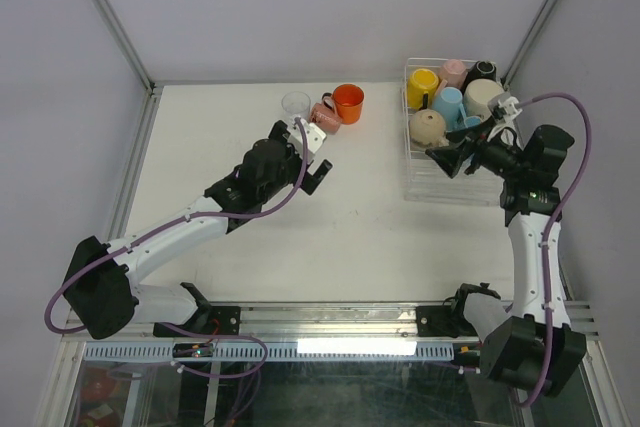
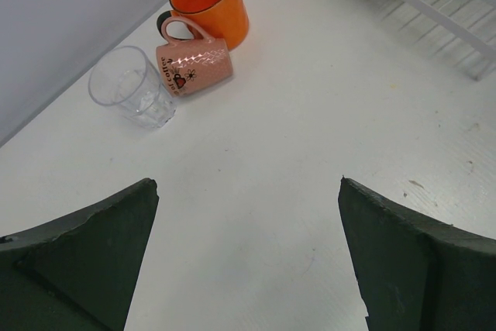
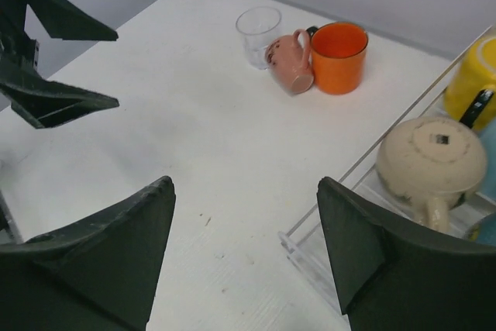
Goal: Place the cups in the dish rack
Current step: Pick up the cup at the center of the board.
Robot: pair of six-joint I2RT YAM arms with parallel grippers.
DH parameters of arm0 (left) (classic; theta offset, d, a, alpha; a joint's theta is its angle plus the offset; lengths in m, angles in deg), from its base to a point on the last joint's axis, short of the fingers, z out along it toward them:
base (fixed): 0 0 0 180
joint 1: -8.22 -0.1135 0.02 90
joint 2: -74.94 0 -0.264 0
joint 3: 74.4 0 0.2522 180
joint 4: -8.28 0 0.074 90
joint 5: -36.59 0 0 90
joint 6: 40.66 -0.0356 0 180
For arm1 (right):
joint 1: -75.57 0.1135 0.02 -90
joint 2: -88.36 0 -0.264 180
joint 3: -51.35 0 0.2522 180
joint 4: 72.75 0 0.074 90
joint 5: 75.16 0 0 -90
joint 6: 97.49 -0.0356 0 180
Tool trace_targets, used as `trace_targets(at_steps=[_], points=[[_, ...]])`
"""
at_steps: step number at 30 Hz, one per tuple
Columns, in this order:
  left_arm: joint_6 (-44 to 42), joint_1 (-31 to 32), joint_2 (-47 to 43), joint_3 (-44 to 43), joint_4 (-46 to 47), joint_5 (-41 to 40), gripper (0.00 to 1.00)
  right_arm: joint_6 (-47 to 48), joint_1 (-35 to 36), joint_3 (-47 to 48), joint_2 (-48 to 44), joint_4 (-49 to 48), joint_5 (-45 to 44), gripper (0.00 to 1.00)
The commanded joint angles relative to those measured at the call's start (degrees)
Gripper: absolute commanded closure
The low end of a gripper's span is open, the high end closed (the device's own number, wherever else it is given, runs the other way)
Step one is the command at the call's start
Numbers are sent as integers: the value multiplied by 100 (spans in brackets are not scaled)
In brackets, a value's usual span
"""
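The dish rack sits at the right side of the bench. It holds a yellow mug, a pink mug, a black mug, two blue mugs and two inverted beige mugs. A glass tumbler, a tipped salmon mug and an orange mug are grouped at the far edge. The left jaws stand spread near them.

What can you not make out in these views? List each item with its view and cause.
Top view: the right gripper covers part of the dish rack, hiding whatever lies beneath.
Right wrist view: the yellow mug is cut off by the right edge.
Left wrist view: the print on the pink mug is too small to read.
Left wrist view: the rack runs off the top edge, so its contents cannot be counted.
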State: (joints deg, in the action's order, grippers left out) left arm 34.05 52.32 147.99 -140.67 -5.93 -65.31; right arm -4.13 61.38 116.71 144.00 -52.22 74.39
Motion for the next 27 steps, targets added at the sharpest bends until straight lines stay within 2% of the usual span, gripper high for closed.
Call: trace_targets(at_steps=[1, 4, 8, 17, 20, 27], points=[[425, -300, -88, -154, 309, 225, 1, -577, 19, -469, -209, -874, 536, 22], [1186, -886, 90, -293, 478, 950, 1, -760, 22, -654, -231, -1116, 603, 22], [2477, -1840, 694, -774, 603, 1934, 1, -654, 22, -543, -194, -869, 488, 23], [5351, -3291, 2532, -1513, 1485, 3205, 4, -661, 40, -589, -355, -800, 213, 23], [5779, -3497, 3319, -2299, 725, 3064, 6, -722, 126, -647, -377, -898, 152, 23], [5850, -3438, 4533, -4496, -1326, 1288, 9, -476, 329, -648, -314, -743, -111, 24]])
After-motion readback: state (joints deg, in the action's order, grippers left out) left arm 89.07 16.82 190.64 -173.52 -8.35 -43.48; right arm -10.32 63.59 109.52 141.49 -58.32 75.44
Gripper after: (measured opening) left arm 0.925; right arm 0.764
